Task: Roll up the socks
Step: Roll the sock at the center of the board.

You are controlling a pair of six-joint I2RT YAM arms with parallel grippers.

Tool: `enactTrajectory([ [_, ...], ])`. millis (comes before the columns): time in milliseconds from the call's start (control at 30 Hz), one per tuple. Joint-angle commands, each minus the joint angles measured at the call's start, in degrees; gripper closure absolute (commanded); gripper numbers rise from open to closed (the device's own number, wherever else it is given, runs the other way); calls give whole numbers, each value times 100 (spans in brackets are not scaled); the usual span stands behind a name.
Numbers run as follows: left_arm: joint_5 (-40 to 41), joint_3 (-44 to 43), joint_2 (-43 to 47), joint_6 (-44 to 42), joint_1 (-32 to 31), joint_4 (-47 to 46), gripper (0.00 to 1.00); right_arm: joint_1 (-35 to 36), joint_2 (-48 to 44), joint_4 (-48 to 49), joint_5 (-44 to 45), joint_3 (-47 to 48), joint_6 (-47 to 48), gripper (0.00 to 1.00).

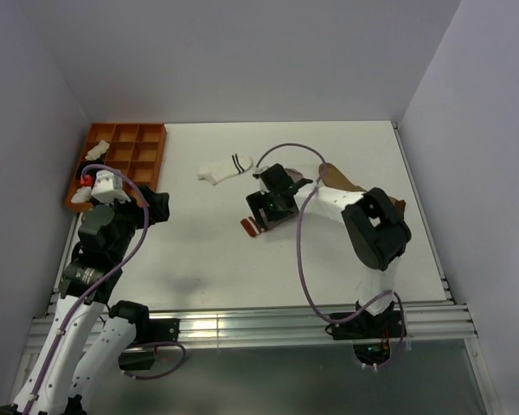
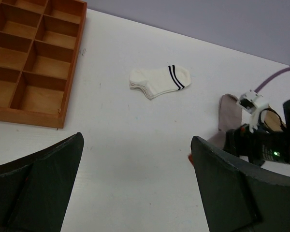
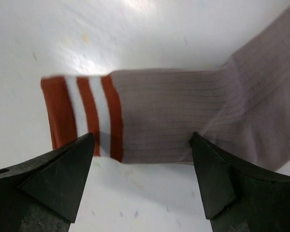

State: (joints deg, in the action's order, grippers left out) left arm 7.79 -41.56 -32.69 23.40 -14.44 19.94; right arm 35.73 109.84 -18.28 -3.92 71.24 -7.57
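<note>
Right gripper point(image 3: 141, 145): jaws spread wide, nothing between them; it hangs over the cuff end of the grey sock point(image 3: 174, 116).
Right fingers point(image 3: 63, 174): one tip at the red-and-white striped cuff, the other at the grey leg; whether they touch the fabric I cannot tell.
Right arm: from its base on the near side of the grey sock it rises to a bent elbow to the sock's right, then the forearm reaches over toward the sock with the wrist tipped down.
Grey sock: lies flat on the white table point(image 1: 329, 251), cuff at one end, the leg bending toward the foot at the other.
Tan-brown sock point(image 1: 342, 179): just beyond the grey sock on the far right, partly under the right arm.
White striped sock point(image 1: 227, 167): far-left of the grey sock, apart from it, flat, its two dark stripes toward the grey sock's side.
Left gripper point(image 2: 137, 140): jaws fully apart, holding nothing, above bare table well left of the grey sock.
Left arm: folded upright over its base, left and nearer than the grey sock, the wrist pointing toward the white striped sock.
Wooden tray point(image 1: 162, 151): far left of the grey sock, beyond the left gripper, split into compartments.
</note>
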Motion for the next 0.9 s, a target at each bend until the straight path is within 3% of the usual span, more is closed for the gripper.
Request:
enactTrajectory([
  [0, -67, 16, 78, -72, 20, -228, 1, -66, -952, -290, 357, -514, -7, 12],
  [167, -67, 16, 78, -72, 20, -237, 1, 66, -1746, 578, 548, -945, -473, 22],
  [400, -41, 25, 96, -63, 20, -210, 1, 426, -1141, 484, 1095, -603, -473, 45],
  [867, 21, 16, 34, -55, 20, -201, 1, 1454, -464, 458, 1578, -840, -622, 60],
])
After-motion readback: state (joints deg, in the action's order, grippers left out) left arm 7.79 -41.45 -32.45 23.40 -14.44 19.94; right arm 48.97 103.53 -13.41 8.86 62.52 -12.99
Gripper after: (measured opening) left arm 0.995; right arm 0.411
